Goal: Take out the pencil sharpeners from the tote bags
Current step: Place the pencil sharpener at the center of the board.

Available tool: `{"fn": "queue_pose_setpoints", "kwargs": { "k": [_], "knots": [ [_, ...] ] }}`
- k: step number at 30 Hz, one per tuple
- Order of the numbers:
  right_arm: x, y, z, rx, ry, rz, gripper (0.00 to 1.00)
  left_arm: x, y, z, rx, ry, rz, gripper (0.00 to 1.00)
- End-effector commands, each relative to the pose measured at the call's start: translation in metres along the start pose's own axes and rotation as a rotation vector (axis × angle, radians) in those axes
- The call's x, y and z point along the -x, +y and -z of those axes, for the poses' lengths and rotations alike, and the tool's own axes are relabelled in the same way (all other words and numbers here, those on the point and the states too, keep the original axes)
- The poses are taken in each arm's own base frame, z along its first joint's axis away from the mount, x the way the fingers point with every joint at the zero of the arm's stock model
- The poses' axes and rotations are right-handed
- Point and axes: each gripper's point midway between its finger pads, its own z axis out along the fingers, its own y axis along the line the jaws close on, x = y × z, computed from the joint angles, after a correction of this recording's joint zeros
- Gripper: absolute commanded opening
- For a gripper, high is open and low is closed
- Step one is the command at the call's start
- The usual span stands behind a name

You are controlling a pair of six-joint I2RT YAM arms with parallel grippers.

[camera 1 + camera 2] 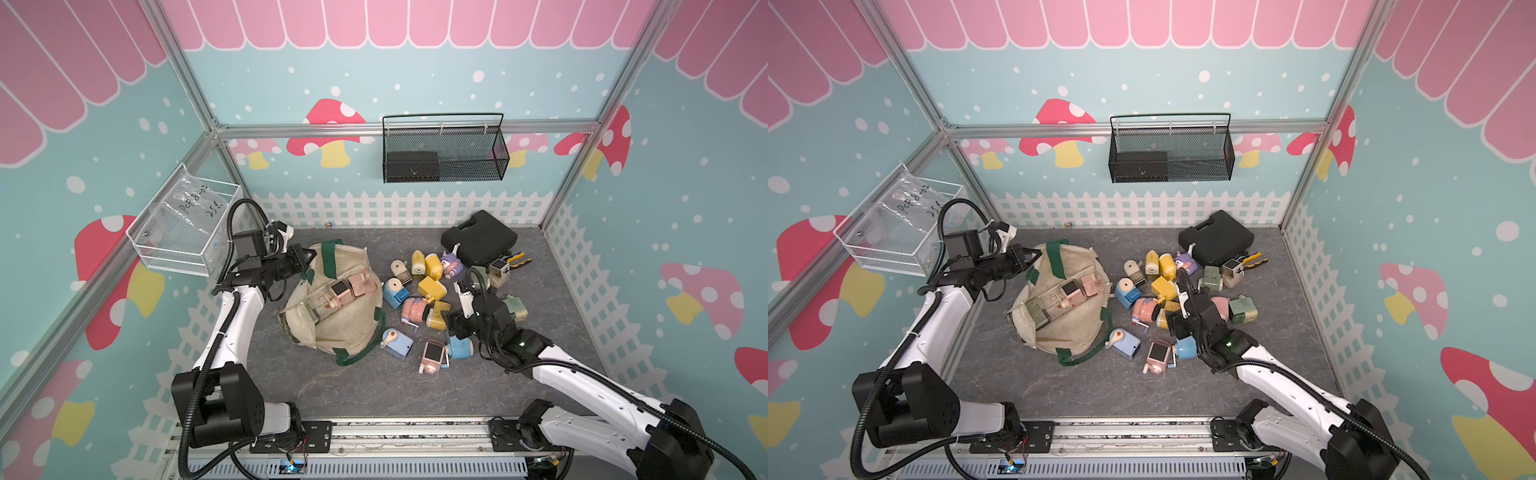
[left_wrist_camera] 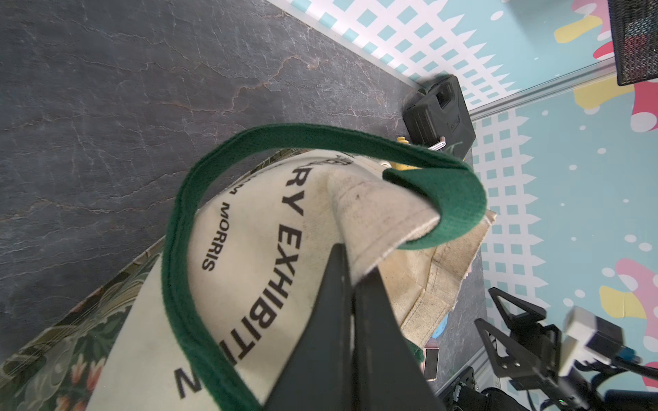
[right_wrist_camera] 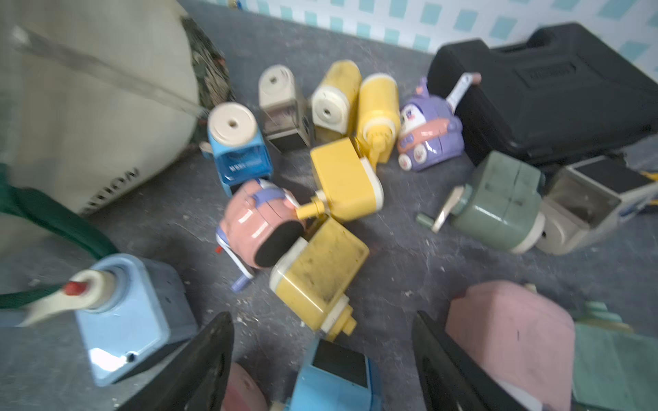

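The left gripper is pressed together on a fold of the tote bag. It pinches the cream rim beside the green strap, at the bag's far-left edge. From that pinch the mouth lies open. Three pencil sharpeners show inside the bag: two pink and, nearer its left wall, a greenish sharpener.

The right gripper hangs with jaws spread and nothing between them. It is off the bag's right side, over the heap already taken out (a yellow sharpener lies just past the gap, and a pink sharpener sits beside one finger).

The pinch looks thin, just a fold of canvas. If it slips while the other arm reaches in, the rim would likely slump over the three inside. The right arm could also sweep low on its way to the bag and knock the heap about, or snag a crank handle.
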Motion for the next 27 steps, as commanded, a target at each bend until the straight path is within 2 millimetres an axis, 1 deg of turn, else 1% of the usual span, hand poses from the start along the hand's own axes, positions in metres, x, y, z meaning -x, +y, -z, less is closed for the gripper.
{"fn": "queue_pose_setpoints", "kwargs": {
  "k": [1,3,5,7,9,11,16,17,18,20,21,24,25,27],
  "knots": [
    [0.04,0.038,0.012,0.182,-0.067,0.072,0.76,0.007,-0.017,0.003,-0.053,-0.02,-0.033,0.0],
    [0.063,0.071,0.014,0.282,-0.102,0.097,0.76,0.007,-0.017,0.003,-0.051,-0.018,-0.032,0.0],
    [0.079,0.106,0.014,0.343,-0.13,0.134,0.76,0.007,-0.017,0.003,-0.051,-0.019,-0.032,0.0],
    [0.09,0.143,0.008,0.425,-0.131,0.171,0.76,0.007,-0.017,0.003,-0.05,-0.019,-0.032,0.0],
    [0.098,0.174,-0.005,0.485,-0.111,0.176,0.76,0.007,-0.017,0.004,-0.049,-0.02,-0.031,0.0],
    [0.102,0.2,-0.018,0.521,-0.103,0.195,0.76,0.007,-0.016,0.003,-0.047,-0.02,-0.03,0.0],
    [0.111,0.25,-0.053,0.577,-0.073,0.196,0.76,0.007,-0.016,0.003,-0.048,-0.02,-0.029,0.0],
    [0.109,0.257,-0.064,0.582,-0.053,0.192,0.76,0.007,-0.016,0.003,-0.047,-0.019,-0.028,0.0],
    [0.108,0.26,-0.077,0.56,-0.031,0.182,0.76,0.006,-0.015,0.003,-0.045,-0.019,-0.028,0.0],
    [0.104,0.26,-0.1,0.505,-0.002,0.177,0.77,0.006,-0.015,0.002,-0.044,-0.018,-0.028,0.0],
    [0.099,0.257,-0.115,0.454,0.018,0.176,0.77,0.006,-0.015,0.002,-0.043,-0.019,-0.028,0.0],
    [0.092,0.247,-0.149,0.322,0.044,0.179,0.79,0.005,-0.015,0.002,-0.044,-0.016,-0.028,0.0],
    [0.091,0.243,-0.156,0.285,0.045,0.173,0.79,0.005,-0.016,0.002,-0.045,-0.017,-0.03,0.0],
    [0.086,0.243,-0.171,0.253,0.053,0.164,0.81,0.005,-0.015,0.001,-0.044,-0.013,-0.027,0.0]
  ]
}}
